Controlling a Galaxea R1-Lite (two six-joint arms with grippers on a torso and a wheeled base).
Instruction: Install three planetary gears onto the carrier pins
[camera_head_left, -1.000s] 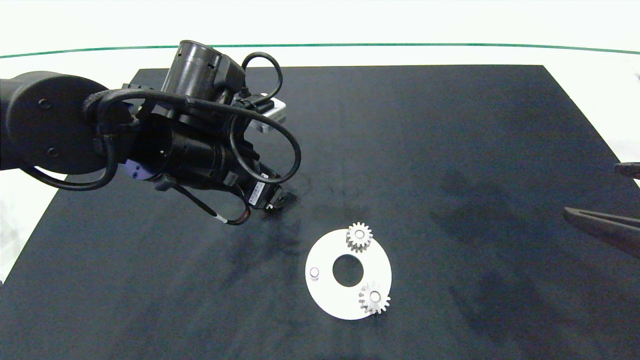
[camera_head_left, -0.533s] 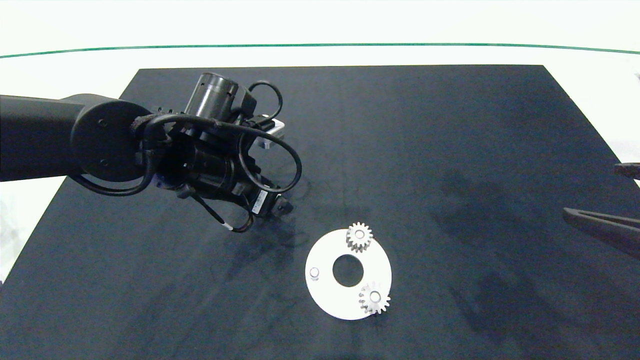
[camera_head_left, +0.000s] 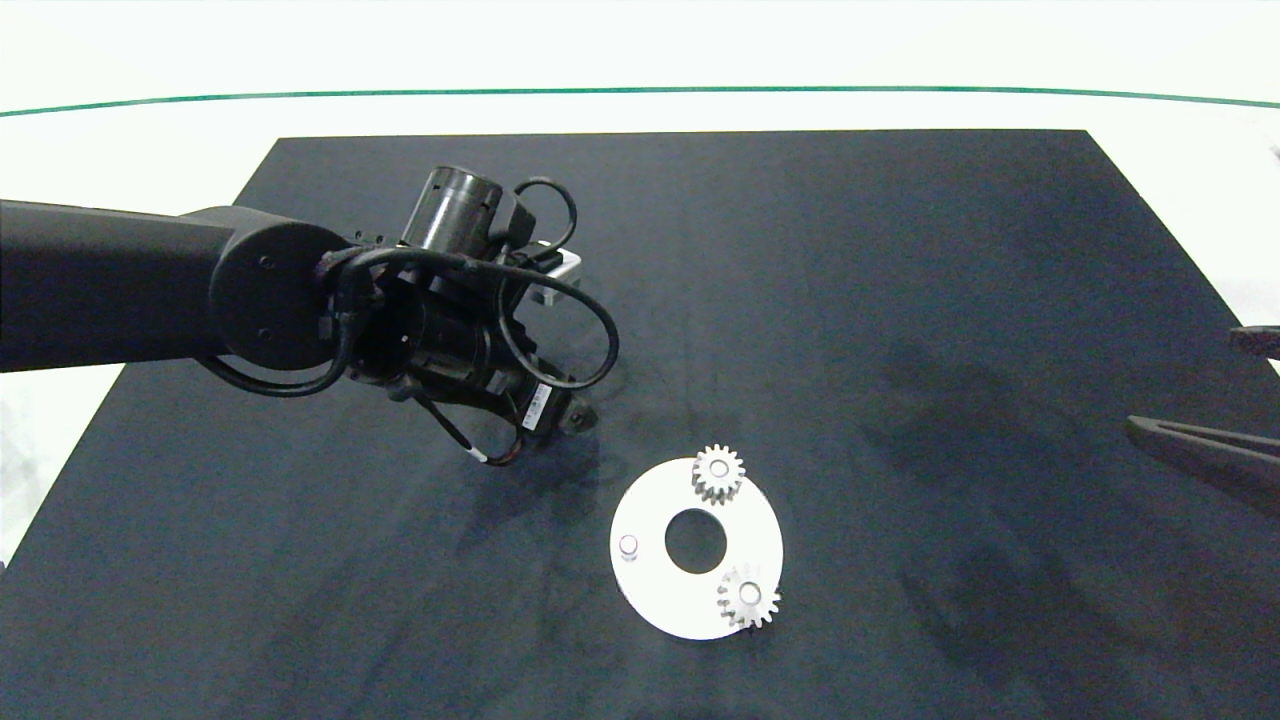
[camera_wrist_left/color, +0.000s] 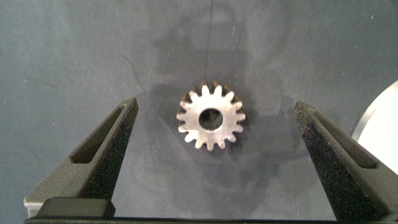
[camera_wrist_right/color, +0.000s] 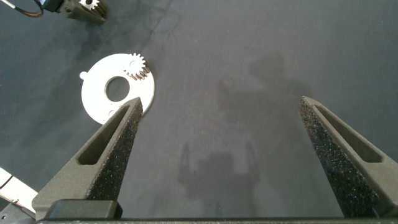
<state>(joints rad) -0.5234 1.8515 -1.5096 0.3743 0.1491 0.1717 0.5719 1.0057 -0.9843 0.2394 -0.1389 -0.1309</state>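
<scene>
Left pincer (camera_wrist_left/color: 211, 134) spread wide over the third loose gear, nothing grasped.

The left pincer's fingers (camera_wrist_left/color: 106, 146) stand well apart on either side of the loose planetary gear (camera_wrist_left/color: 211, 118), which lies flat on the dark mat (camera_head_left: 900, 250), clear of both pads. In the head view this pincer (camera_head_left: 572, 415) sits just left of and beyond the white disc (camera_head_left: 655, 600). Two planetary gears are seated on the disc: one at its far edge (camera_head_left: 718, 473), one at its near right (camera_head_left: 748, 595). The left carrier pin (camera_head_left: 628, 545) stands bare. The right pincer (camera_wrist_right/color: 224, 149), also released and holding nothing, hangs still high above the surface at the right edge of the head view, well apart from the disc. Open mat lies all round the disc.
</scene>
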